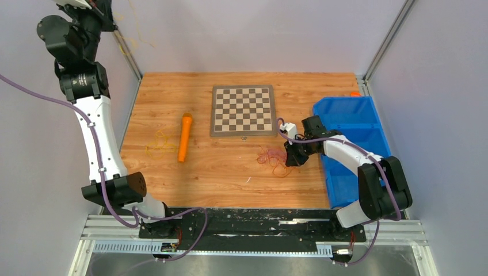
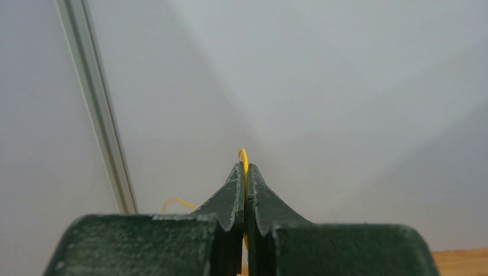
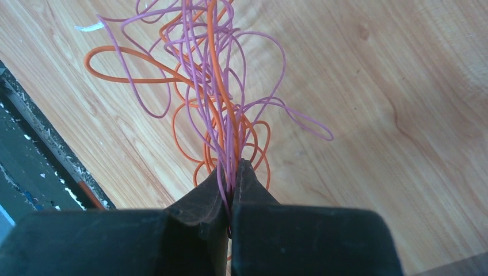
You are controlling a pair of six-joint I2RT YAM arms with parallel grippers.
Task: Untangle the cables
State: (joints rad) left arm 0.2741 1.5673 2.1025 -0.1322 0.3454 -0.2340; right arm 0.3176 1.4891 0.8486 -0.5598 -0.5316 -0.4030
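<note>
My left gripper is raised high at the far left, near the wall, and is shut on a thin yellow cable. Yellow strands hang from it in the top view. More yellow cable loops lie on the table at the left. My right gripper is low over the table and is shut on a bundle of thin purple and orange cables. That tangle lies on the wood just left of the right gripper.
A solid orange cylinder lies next to the yellow loops. A chessboard sits at the back middle. A blue bin stands at the right, behind the right arm. A small metal piece lies below the board.
</note>
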